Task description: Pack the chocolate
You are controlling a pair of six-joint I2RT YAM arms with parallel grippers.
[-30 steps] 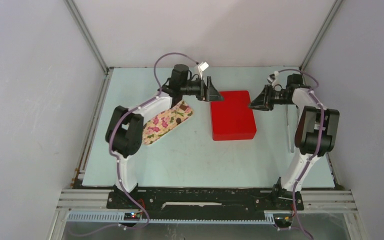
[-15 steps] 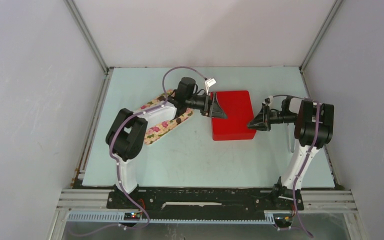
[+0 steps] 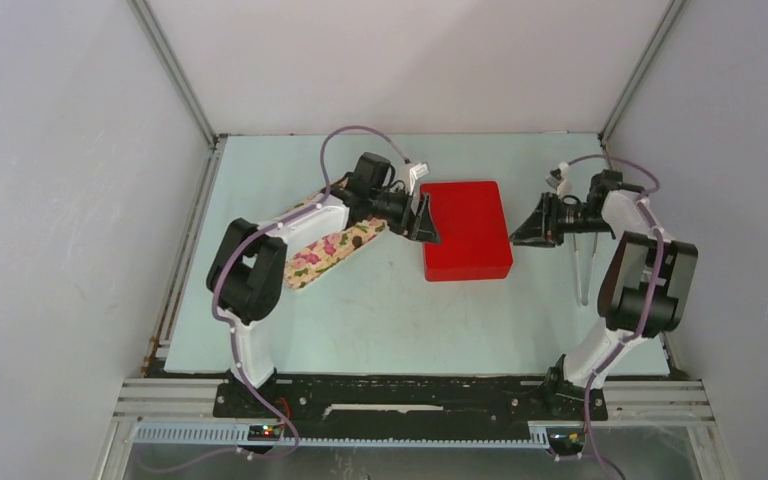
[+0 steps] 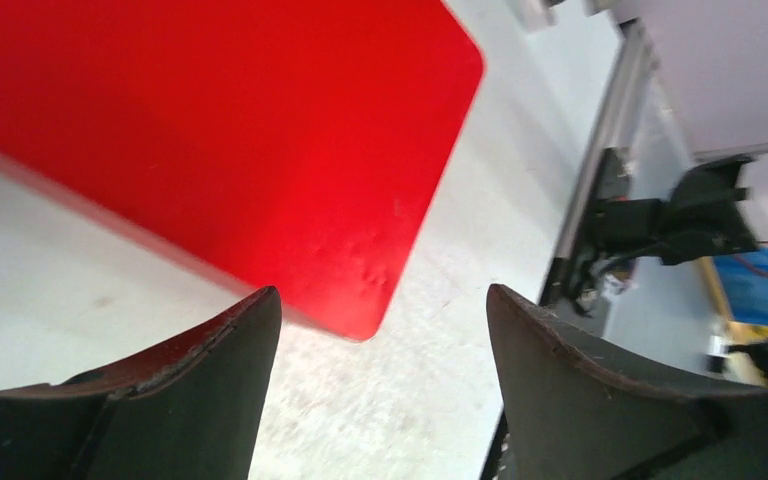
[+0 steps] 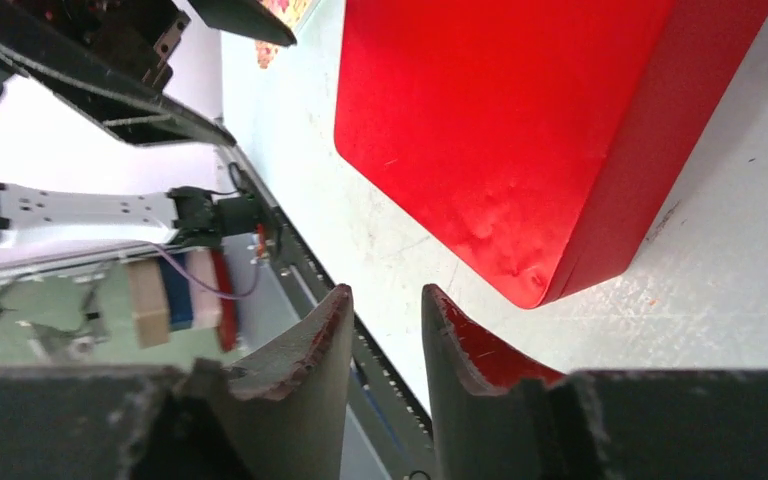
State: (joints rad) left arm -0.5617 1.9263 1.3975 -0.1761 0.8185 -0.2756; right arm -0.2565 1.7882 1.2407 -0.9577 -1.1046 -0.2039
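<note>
No chocolate shows in any view. A closed red box (image 3: 466, 228) lies flat in the middle of the table; it also shows in the left wrist view (image 4: 210, 130) and the right wrist view (image 5: 500, 130). My left gripper (image 3: 425, 218) is open and empty at the box's left side, jaws wide apart over bare table by a box corner (image 4: 382, 295). My right gripper (image 3: 520, 230) sits just off the box's right edge; its jaws stand a narrow gap apart with nothing between them (image 5: 386, 292).
A long tray with a pink-and-green flower print (image 3: 325, 248) lies at the left, partly under my left arm; its end shows in the right wrist view (image 5: 285, 10). Thin metal tongs (image 3: 582, 265) lie near the table's right edge. Walls enclose the table.
My left gripper came down along the box's left side and is still moving. My right gripper went to the box's near right corner, then drew back right, slightly farther.
</note>
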